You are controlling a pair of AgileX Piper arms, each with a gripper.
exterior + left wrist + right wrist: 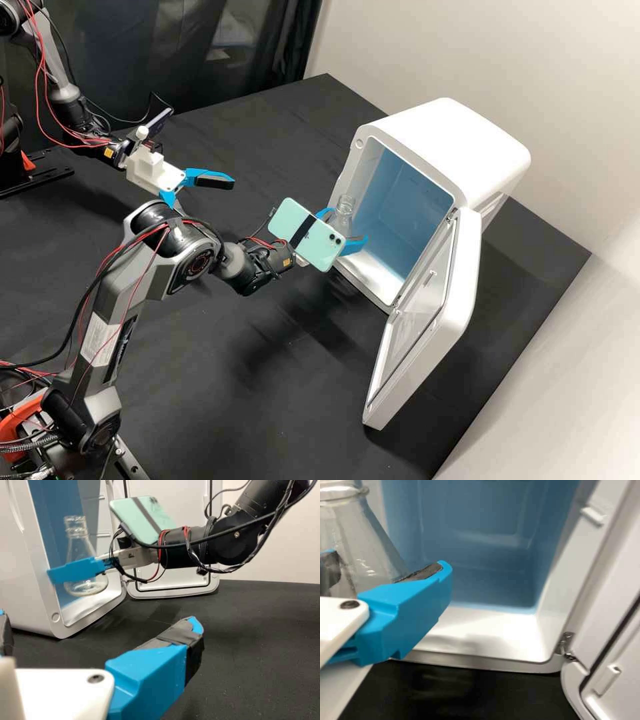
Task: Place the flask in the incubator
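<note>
At incubator (453, 140) mouth edge: right jaws clamped on flask (343, 205); left jaws apart

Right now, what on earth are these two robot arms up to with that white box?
The right gripper is shut on a clear glass flask and holds it upright just inside the open front of the white incubator, whose door stands wide open. The flask is not yet released. The left gripper is open and holds nothing, above the black bench off to the side.
</note>
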